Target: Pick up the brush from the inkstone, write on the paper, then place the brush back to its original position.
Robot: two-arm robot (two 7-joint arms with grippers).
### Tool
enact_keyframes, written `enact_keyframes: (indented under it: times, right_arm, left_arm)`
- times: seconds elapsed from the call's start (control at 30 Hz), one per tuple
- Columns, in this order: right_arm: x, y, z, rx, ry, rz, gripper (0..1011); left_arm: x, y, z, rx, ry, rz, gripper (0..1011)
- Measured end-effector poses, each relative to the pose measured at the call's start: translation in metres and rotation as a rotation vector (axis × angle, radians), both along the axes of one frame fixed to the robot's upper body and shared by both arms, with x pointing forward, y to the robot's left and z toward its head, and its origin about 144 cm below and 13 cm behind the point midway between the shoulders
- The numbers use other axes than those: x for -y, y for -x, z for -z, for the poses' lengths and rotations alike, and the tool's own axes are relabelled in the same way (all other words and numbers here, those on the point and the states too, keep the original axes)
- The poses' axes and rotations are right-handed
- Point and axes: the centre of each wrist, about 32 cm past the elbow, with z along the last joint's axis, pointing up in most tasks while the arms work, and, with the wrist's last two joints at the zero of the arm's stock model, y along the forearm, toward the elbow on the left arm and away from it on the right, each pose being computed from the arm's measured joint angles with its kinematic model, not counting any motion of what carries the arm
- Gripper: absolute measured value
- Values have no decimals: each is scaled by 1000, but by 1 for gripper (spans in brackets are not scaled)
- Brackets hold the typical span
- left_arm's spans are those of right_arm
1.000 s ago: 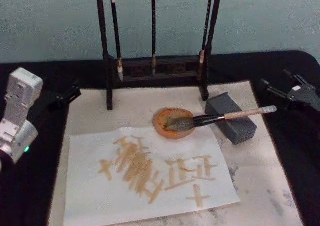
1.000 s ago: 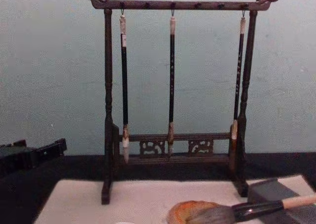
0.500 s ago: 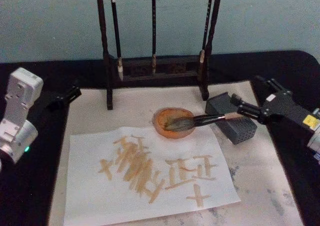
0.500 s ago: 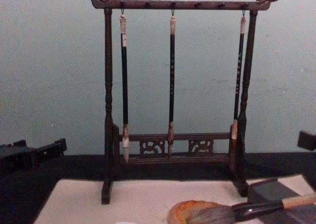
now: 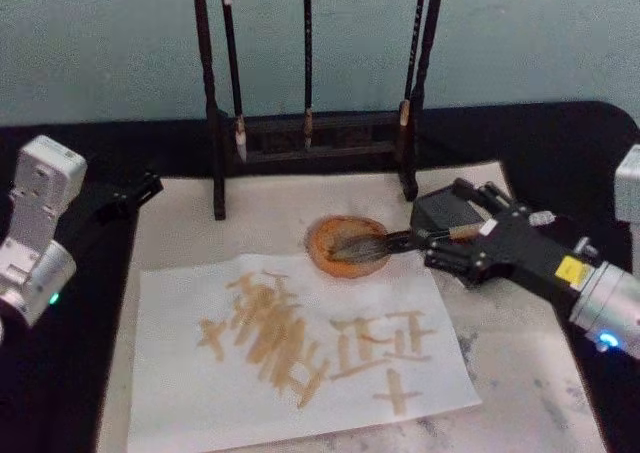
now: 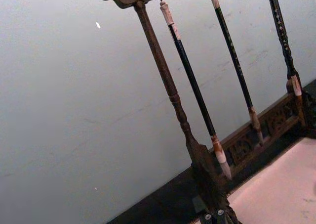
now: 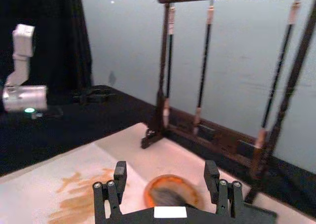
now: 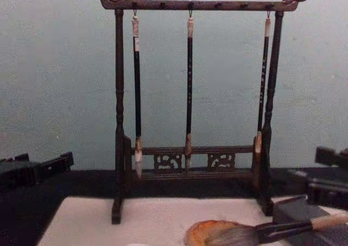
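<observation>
Head view shows my right fingers [image 5: 425, 250] spread open above the brush [image 5: 405, 239] handle; bristles rest in the inkstone [image 5: 345, 244]. I should probably lower them to the handle, close squarely, then lift gently. Left fingers unclear.

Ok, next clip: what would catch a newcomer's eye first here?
Probably the right gripper, open above the handle of the brush, whose bristles lie in the orange inkstone at the table's middle. Next, the paper with tan strokes in front of it, and the dark wooden rack of three hanging thin brushes behind. The left gripper sits parked far left.
</observation>
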Motion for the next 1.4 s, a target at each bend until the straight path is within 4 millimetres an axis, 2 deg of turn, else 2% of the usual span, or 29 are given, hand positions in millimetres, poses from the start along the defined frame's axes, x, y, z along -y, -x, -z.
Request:
enact_keyframes:
  times: [0.5,1.4]
  right_arm:
    - [-24,0,21,-39,18,-72,1008]
    - [-22,0,19,-35,16,-69,1008]
  left_arm:
    - [0,0,0,0,0,0,1002]
    - [0,0,0,0,0,0,1002]
